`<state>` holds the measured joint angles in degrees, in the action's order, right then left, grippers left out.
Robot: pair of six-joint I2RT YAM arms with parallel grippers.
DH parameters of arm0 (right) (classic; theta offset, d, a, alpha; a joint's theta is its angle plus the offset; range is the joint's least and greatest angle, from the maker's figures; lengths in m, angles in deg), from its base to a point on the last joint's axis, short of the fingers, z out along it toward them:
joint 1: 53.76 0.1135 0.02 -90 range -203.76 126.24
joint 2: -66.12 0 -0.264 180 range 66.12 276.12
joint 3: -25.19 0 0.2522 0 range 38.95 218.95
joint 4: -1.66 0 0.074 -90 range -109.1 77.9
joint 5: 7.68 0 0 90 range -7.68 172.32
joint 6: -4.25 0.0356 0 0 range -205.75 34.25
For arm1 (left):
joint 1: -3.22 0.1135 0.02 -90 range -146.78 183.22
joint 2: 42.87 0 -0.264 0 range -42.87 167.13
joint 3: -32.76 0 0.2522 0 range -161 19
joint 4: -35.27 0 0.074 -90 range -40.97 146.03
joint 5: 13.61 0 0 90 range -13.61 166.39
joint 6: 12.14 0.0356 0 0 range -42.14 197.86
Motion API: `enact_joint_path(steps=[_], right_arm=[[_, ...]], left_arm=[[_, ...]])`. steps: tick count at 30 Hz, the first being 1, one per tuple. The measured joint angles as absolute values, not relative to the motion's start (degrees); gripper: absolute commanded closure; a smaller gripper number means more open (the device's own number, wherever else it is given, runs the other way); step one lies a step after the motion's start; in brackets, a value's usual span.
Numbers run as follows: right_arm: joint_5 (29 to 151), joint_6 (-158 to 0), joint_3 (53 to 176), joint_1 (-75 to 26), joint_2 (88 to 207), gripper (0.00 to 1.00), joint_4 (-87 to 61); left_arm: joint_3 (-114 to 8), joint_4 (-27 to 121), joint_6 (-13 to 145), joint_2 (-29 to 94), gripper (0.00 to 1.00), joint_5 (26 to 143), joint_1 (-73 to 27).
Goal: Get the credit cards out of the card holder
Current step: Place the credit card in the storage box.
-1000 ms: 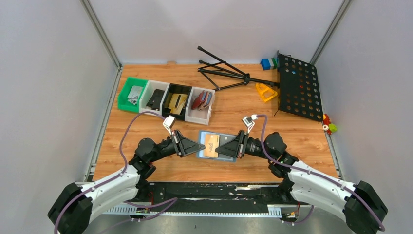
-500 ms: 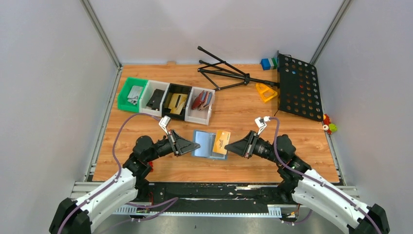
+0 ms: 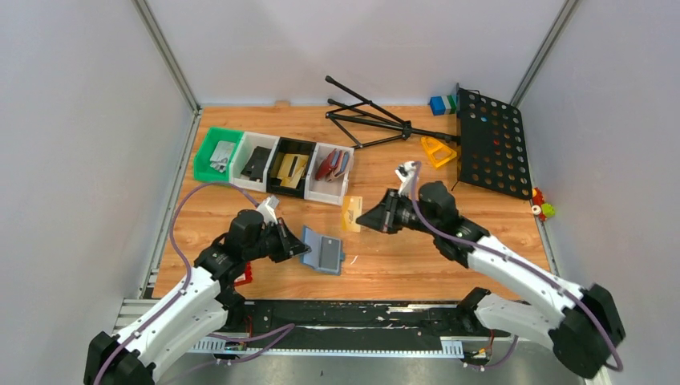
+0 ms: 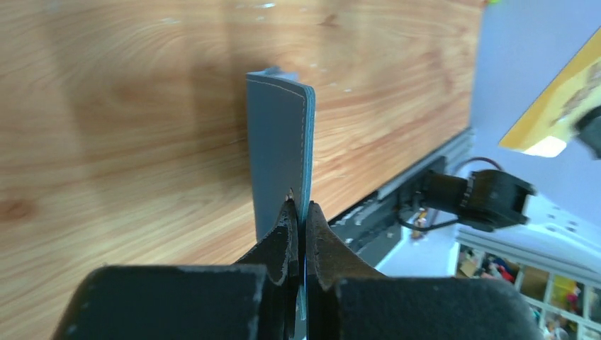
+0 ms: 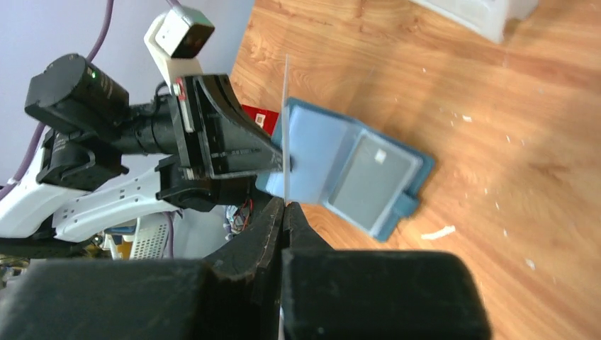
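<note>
The slate-blue soft bifold card holder (image 3: 327, 253) was held spread open, lighter inside upward, low over the wooden bench (image 3: 385, 172). Its left edge was pinched between the pressed-together fingers of the left gripper (image 3: 303, 245). Whether its free edge rested on the bench could not be told.

One thin gold-tan rectangular credit card (image 3: 351, 213) was clear of the slots. It was pinched at its right edge by the right gripper (image 3: 359, 216), whose fingers were closed on it. It was held in the air just beyond the card holder's far right corner and apart from it, with its long axis running away from the arm bases.

A grey rectangle was seen on the card holder's inner panel in the right wrist view. Whether it was a second card or a window could not be told.

A white open plastic bin (image 3: 327, 195) stood nearest the card, beyond the card holder. A black open bin (image 3: 287, 191) holding gold-tan flat pieces stood beyond the card holder and further to its left. If the card was meant for the black bin, it was judged that a short carry by the right arm, away from the card holder and leftward, would be called for.
</note>
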<state>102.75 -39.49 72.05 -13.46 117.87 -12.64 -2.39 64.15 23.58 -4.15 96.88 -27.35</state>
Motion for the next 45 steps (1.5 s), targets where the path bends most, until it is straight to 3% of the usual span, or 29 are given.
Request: enact_joint_path(steps=[15,25,27,28,31,33,40,45], right_arm=[[101.5,-43.8,106.0,-10.4,162.4,1.0,-3.2],[97.1,-44.6,122.7,-9.6,181.6,0.98,-3.0],[95.6,-45.5,126.6,-9.6,184.7,0.91,-3.3],[94.9,-45.8,128.1,-9.6,186.0,0.82,-3.4],[93.6,-47.1,133.2,-9.6,189.7,0.38,-3.7],[93.6,-48.2,134.9,-9.6,191.0,0.2,-3.6],[92.8,-54.4,129.5,-9.6,188.9,0.01,-1.5],[88.0,-63.3,116.9,-9.6,180.9,0.0,2.1]], left_arm=[[-0.6,74.9,27.5,-8.8,1.0,87.6,-27.3],[-0.6,78.0,29.8,-9.5,1.0,84.5,-27.3],[-0.6,78.0,29.9,-9.4,1.0,84.4,-27.3],[-0.6,78.0,29.9,-9.4,1.0,84.4,-27.3],[-0.6,78.0,30.2,-9.2,1.0,84.4,-27.3],[-0.6,78.0,30.3,-9.2,1.0,84.4,-27.3],[-0.6,78.0,30.4,-9.4,1.0,84.4,-27.3],[-0.6,78.0,30.4,-9.8,1.0,84.4,-27.3]])
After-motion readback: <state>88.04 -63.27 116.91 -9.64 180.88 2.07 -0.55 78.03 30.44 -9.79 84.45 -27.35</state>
